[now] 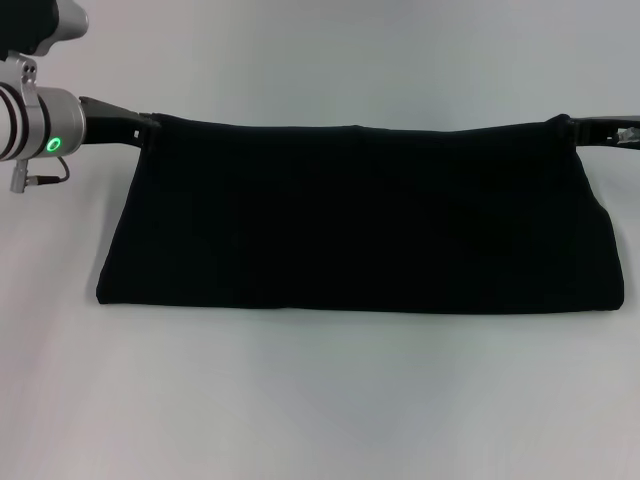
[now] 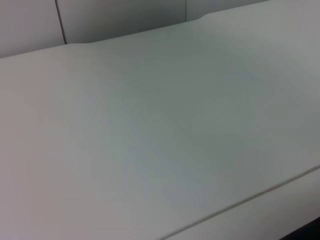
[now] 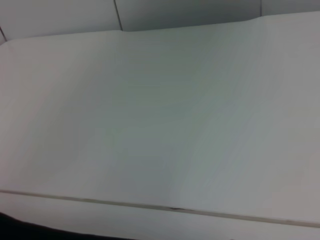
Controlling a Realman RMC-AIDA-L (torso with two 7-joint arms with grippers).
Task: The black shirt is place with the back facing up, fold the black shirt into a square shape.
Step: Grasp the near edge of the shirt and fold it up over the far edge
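Stretching between both hands, plain black shirt (image 1: 360,215), folded wide band

- Head view: looks forward and down from above onto the smooth white table (image 1: 320,400), far enough back to take in the whole width of the large soft black shirt (image 1: 360,215) and, at either upper corner of it, the black left gripper (image 1: 140,125) and black right gripper (image 1: 590,128).
- Left wrist view: sits close over the white table (image 2: 160,140), facing across it at a slant toward a pale panelled wall (image 2: 120,17).
- Right wrist view: likewise close and slanted over the white table (image 3: 160,125), facing the same kind of pale panelled wall (image 3: 190,12).
- Shared by all three: the white tabletop and the shirt, just an edge of it in each wrist view.
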